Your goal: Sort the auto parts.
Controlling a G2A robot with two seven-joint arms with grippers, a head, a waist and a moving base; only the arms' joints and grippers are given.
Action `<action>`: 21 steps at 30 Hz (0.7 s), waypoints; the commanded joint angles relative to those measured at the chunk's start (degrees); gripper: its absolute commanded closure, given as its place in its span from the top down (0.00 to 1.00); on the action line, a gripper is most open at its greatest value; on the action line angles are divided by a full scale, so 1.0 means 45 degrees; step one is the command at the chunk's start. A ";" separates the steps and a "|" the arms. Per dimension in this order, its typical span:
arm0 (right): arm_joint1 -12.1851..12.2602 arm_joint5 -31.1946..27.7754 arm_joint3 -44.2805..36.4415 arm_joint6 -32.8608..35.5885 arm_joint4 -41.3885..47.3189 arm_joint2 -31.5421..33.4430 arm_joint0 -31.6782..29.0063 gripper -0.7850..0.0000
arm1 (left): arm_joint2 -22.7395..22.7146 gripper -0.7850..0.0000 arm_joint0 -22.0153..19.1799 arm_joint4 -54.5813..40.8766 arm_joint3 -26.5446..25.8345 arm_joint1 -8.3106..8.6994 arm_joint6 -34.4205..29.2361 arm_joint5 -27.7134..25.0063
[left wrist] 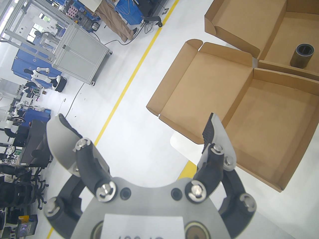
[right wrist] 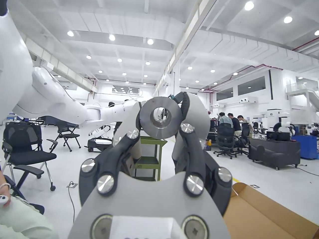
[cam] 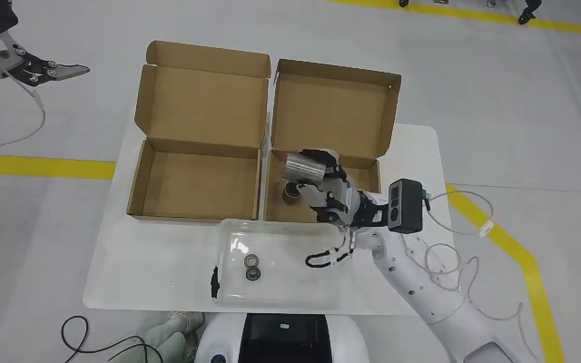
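White counter point(cam: 136, 263) carries two open cardboard boxes side by side and a clear tray point(cam: 290, 272) in front of them. Left box point(cam: 195, 186) is bare inside. Right box point(cam: 334, 104) has one dark cylinder point(cam: 292, 191) standing on end on its floor.

Key relation: right pincer point(cam: 318, 172) hangs over the right box, clenched on a metal cylinder point(right wrist: 149, 123). The held cylinder sits well above and beside the dark one, apart from it, not yet down. Its long axis runs along the pincer's own line, one end face toward the wrist camera, so it lies tilted rather than upright. The drop spot is straight below. The likely snag is landing on the dark cylinder, so it probably needs placing onto bare floor beside it.

The held part is a short, thick, bright steel sleeve with a round bore through the centre and a smooth side.

Left pincer point(left wrist: 135, 123) is released, jaws wide, well off the counter's far left corner. The right arm is clearly the nearer one.

Two small ring bearings point(cam: 253, 261) wait in the tray, and a small black part point(cam: 214, 281) is at its left outer edge.
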 commanded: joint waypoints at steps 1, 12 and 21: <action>0.0059 0.0041 0.0395 -0.0015 -0.0333 0.0105 -0.0053 0.00 | 0.0000 1.00 0.0000 0.0000 0.0000 0.0000 0.0000 0.0000; 0.0323 0.3261 -0.1038 0.6263 0.0325 0.1453 -0.1667 0.00 | 0.0000 1.00 0.0000 0.0000 0.0000 0.0000 0.0000 0.0000; 0.0470 0.6047 -0.3182 1.2820 0.0518 0.2224 -0.2675 0.00 | 0.0000 1.00 0.0000 0.0000 0.0000 0.0000 0.0000 0.0000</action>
